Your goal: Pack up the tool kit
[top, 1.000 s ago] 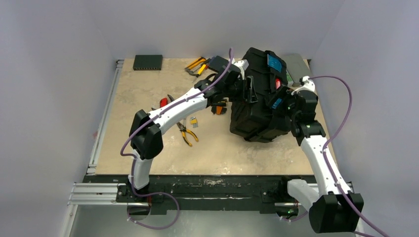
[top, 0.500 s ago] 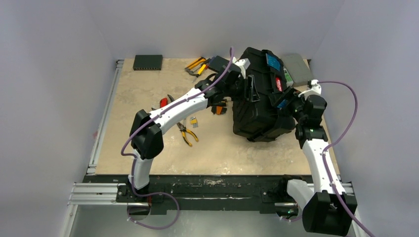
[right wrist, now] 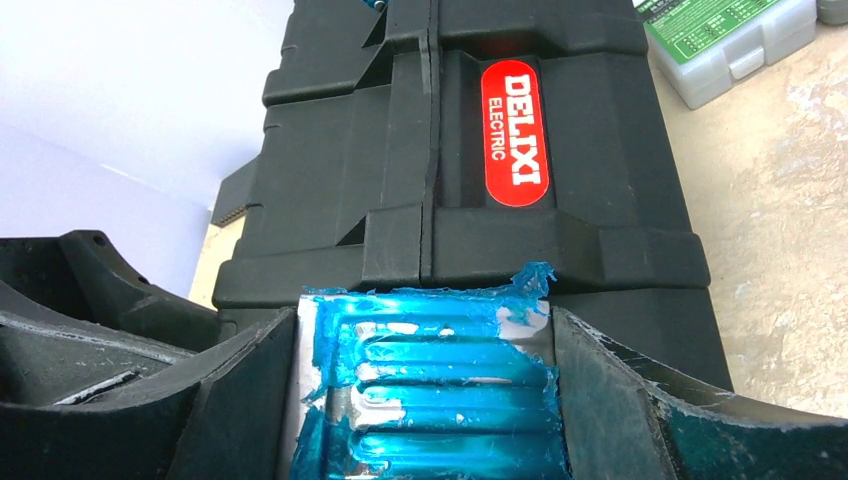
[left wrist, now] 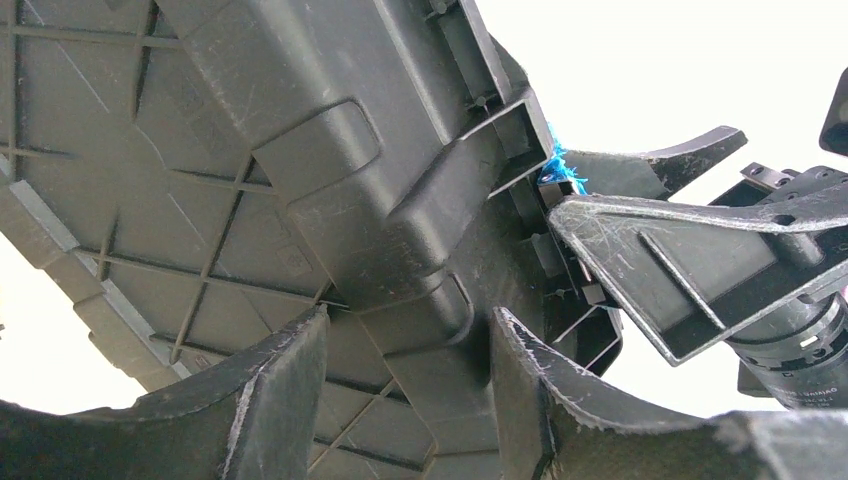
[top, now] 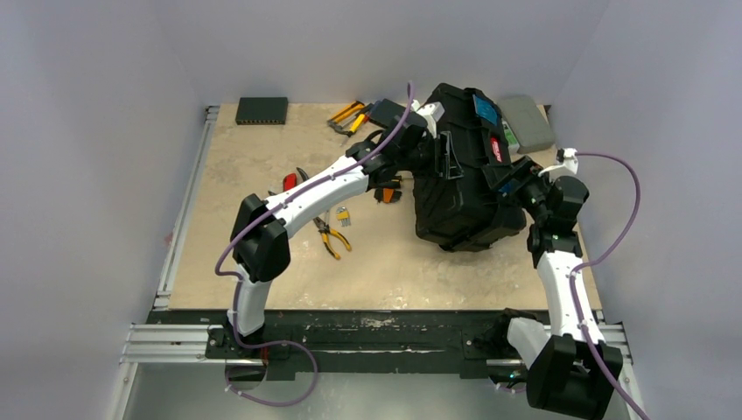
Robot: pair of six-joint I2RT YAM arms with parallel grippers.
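1. The toolbox (top: 455,201) stood tipped up on one side on the table (top: 262,262), at about 2 o'clock from the table's centre. Its lid face pointed toward the right arm.
2. The left claw (left wrist: 410,400) was at the toolbox's 9 o'clock side, facing its ribbed underside. The fingers (left wrist: 270,400) stood apart. A moulded ridge of the underside lay between them with a gap on either side, so nothing was gripped.
3. The right claw (right wrist: 425,400) was at the toolbox's 3 o'clock side. Its fingers pressed against both side edges of a blue latch (right wrist: 430,370), which filled the space between them, so the claw was clamped on the latch.
4. In the right wrist view, the red label (right wrist: 513,130) on the lid handle sat at 12 o'clock from the latch.
5. Loose tools lay outside the toolbox:
   - yellow-handled pliers (top: 333,234) at its 8 o'clock, well apart
   - yellow-black tools (top: 348,115) at its 10 o'clock
   - a red-handled tool (top: 290,181) at its 9 o'clock, partly hidden by the left arm
6. A grey case (top: 528,122) lay just beside the toolbox at its 1 o'clock. A flat black box (top: 262,109) lay at the table's 11 o'clock corner.
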